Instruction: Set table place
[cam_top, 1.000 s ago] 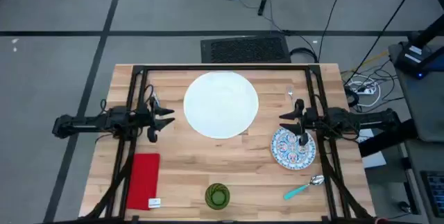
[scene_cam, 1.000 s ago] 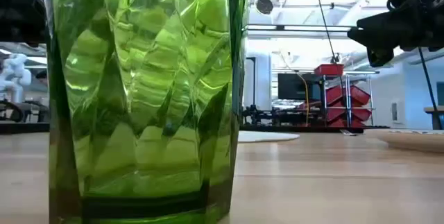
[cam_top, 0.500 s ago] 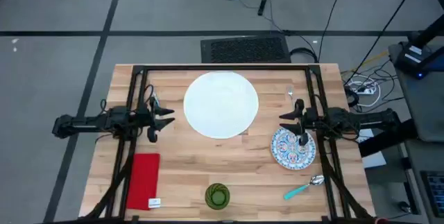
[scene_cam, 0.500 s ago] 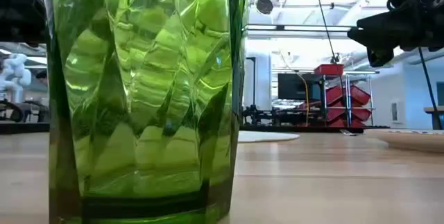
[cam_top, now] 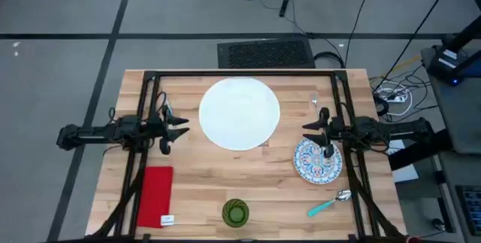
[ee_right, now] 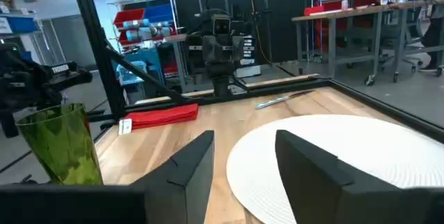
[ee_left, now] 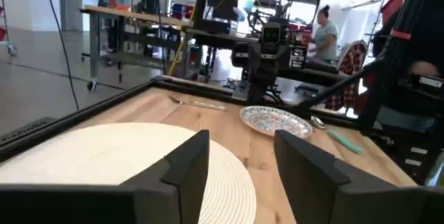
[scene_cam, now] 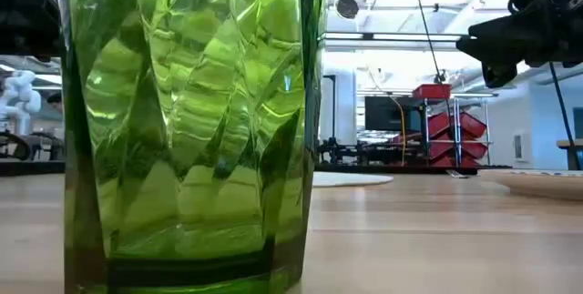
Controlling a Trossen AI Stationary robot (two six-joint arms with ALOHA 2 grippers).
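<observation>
white placemat (cam_top: 239, 113): round, woven | left claw (cam_top: 177, 127), right claw (cam_top: 314, 132): parted, empty

A: What fills the low camera?

B: A green glass cup (scene_cam: 187, 126), standing upright on the wooden tabletop (scene_cam: 437, 235), very near the lens and taking up the left half.

A: And past it?

B: The flat edge of a white placemat (scene_cam: 351, 179) lies farther back, right of the cup. At the far right a plate's rim (scene_cam: 542, 183) shows. A dark robot arm (scene_cam: 533, 21) hangs at the upper right, above the tabletop. Red bins (scene_cam: 455, 121) stand in the room behind.
</observation>
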